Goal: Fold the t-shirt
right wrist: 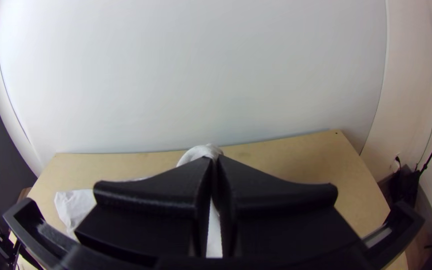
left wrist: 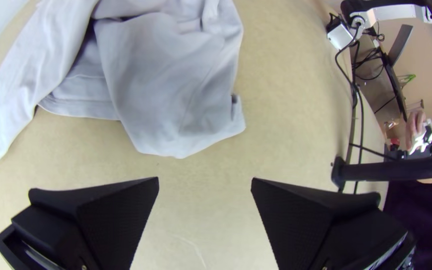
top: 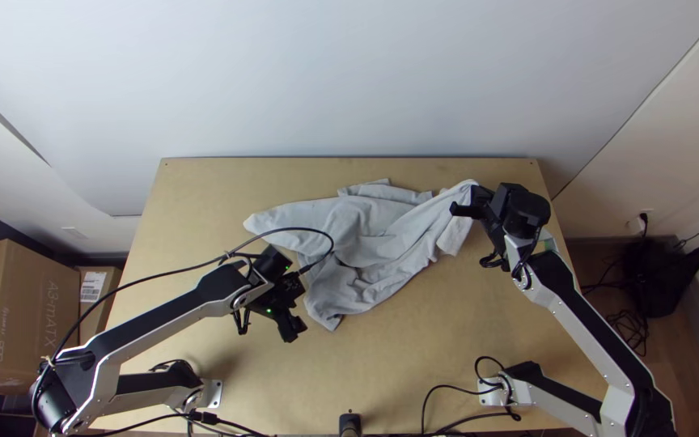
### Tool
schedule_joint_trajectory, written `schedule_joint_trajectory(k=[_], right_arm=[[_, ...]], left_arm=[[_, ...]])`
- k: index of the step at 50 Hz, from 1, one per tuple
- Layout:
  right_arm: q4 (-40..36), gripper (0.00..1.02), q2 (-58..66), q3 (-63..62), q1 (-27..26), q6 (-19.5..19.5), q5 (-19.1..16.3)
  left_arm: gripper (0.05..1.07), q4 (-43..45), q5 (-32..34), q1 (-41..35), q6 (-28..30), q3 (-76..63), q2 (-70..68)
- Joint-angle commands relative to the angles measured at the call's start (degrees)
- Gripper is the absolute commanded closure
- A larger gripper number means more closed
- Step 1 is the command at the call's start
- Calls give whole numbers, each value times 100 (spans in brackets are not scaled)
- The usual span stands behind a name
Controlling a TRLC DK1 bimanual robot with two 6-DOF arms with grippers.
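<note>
Pale grey t-shirt [top: 357,231] lying bunched on wooden table [top: 446,348], right gripper [top: 471,199] pinching 1 raised end, left gripper [top: 302,306] hovering nearby, 2 fingers spread apart

A plain pale grey t-shirt [top: 366,226] crosses the middle of the frame, over a light tan table [top: 236,372]. The wall [top: 349,81] up top looks bluish white to me. At lower left and lower right, the 2 arms [top: 163,330] are silver and black; the left gripper [top: 293,328] and right gripper [top: 453,209] are black, with 2 green lights [top: 269,311] near the left one. The big box [top: 30,299] at far left is cardboard brown.
</note>
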Motion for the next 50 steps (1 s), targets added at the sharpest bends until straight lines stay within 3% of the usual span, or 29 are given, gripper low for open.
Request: schedule_joint_trajectory(k=[1,17,50], right_arm=[[137,100,-34,254,1,136,46],[-39,100,-96,342,1,136,46],[-65,100,-148,325,-16,154,46]], left_arm=[[27,631,-5,87,268,-420,-105],[33,1650,-137,228,294,-552,369],[34,2081,-119,-247,-119,-156,1239]])
